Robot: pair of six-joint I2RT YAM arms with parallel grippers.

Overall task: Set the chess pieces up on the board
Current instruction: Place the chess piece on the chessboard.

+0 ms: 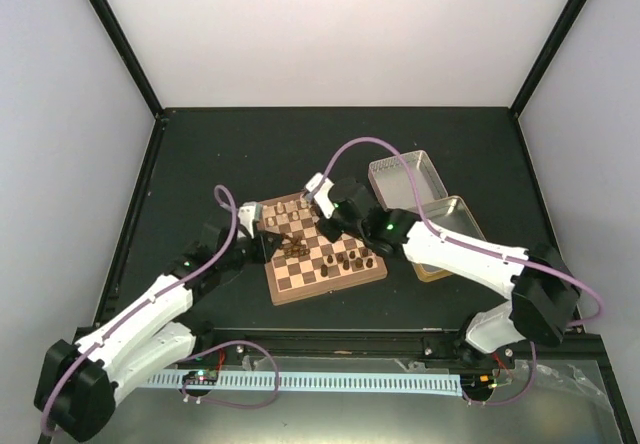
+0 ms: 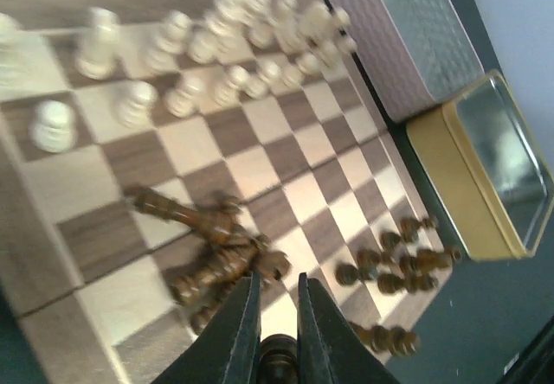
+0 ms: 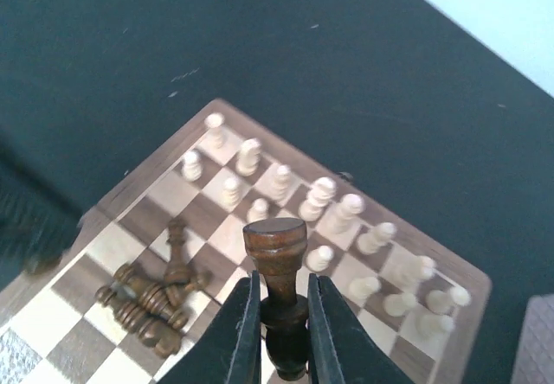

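two dark chessmen are in grip over the board (image 1: 325, 293), which sits in the middle of the desk (image 1: 200, 164) with tin halves (image 1: 408, 179) at its 2 o'clock. left hand (image 2: 277, 310) is pinched tight on a dark chessman (image 2: 279, 358) (only its top peeks out); right hand (image 3: 283, 310) is clamped round an upright dark rook (image 3: 274, 246). pale pieces (image 3: 320, 195) line the 12 o'clock edge; a heap of dark pieces (image 3: 147, 302) lies tipped at 9 o'clock.

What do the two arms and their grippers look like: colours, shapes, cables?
Both the left arm and the right arm have white, rounded shells with black joints and a small green light. A purple cable loops along each. The left gripper and the right gripper have two black, tapered fingers.
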